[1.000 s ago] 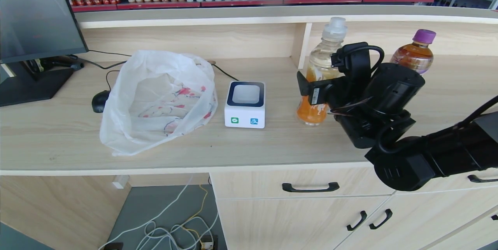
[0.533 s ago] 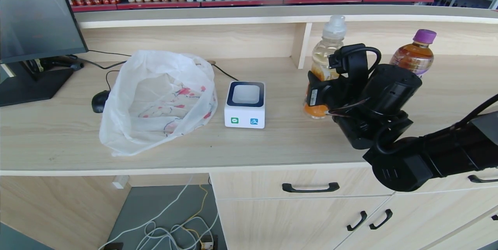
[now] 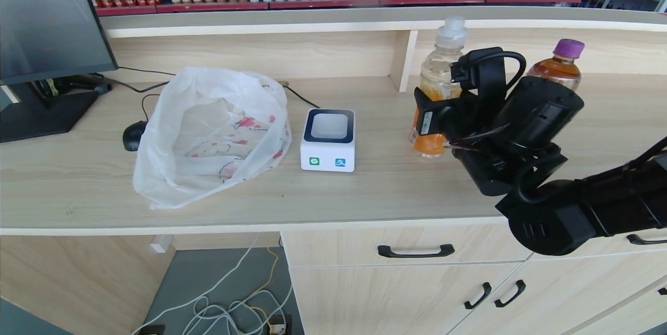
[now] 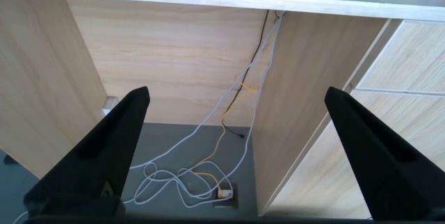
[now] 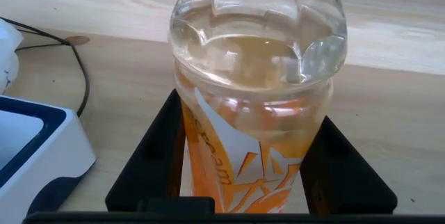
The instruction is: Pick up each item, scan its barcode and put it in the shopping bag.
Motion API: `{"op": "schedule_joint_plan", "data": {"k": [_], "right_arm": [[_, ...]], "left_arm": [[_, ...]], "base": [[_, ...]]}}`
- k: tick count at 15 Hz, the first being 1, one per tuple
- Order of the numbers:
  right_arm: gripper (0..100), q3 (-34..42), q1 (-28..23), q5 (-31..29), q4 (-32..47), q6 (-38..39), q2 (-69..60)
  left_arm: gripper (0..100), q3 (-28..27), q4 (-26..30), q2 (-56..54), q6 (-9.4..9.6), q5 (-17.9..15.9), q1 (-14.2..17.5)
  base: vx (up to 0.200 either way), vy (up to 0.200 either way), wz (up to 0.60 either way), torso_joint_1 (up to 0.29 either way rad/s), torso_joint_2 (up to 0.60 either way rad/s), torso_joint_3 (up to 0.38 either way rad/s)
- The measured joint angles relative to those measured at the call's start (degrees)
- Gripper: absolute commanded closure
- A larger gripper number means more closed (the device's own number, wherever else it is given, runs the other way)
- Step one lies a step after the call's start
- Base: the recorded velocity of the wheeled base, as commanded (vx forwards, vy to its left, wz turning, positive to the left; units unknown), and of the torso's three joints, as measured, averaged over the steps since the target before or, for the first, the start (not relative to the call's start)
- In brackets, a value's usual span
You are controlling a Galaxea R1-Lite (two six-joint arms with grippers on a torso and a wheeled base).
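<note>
A clear bottle of orange drink (image 3: pixel 436 72) with a white cap stands upright at the counter's right side, right of the scanner. My right gripper (image 3: pixel 443 116) is shut on its lower, labelled half. In the right wrist view the bottle (image 5: pixel 257 57) sits between the two black fingers (image 5: pixel 156 154) of that gripper (image 5: pixel 250 113). I cannot tell whether its base touches the counter. The white shopping bag (image 3: pixel 208 126) lies open at the left. The white scanner box (image 3: pixel 328 139) stands between bag and bottle. My left gripper (image 4: pixel 236 95) hangs open in front of the counter, holding nothing.
A purple-capped bottle of brown drink (image 3: pixel 560 66) stands behind my right arm. A monitor (image 3: pixel 47 17) and a black mouse (image 3: pixel 134 135) are at the far left. A raised ledge (image 3: pixel 260 27) runs along the counter's back. Cables lie on the floor (image 4: pixel 208 175).
My right gripper's fingers closed on the orange-drink bottle. Bottle and gripper then shifted slightly right and upward.
</note>
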Motion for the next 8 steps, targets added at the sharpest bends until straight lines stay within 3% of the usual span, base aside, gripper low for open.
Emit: {"op": "schedule_joint_plan", "data": {"k": [8], "right_arm": [[100, 0.99, 0.13, 0.06, -0.16, 0.22, -3.28]], "left_arm": [[0, 0.00, 0.00, 0.00, -0.02, -0.05, 0.00]], "base": [[0.000, 0.000, 0.00, 0.000, 0.00, 0.000]]}}
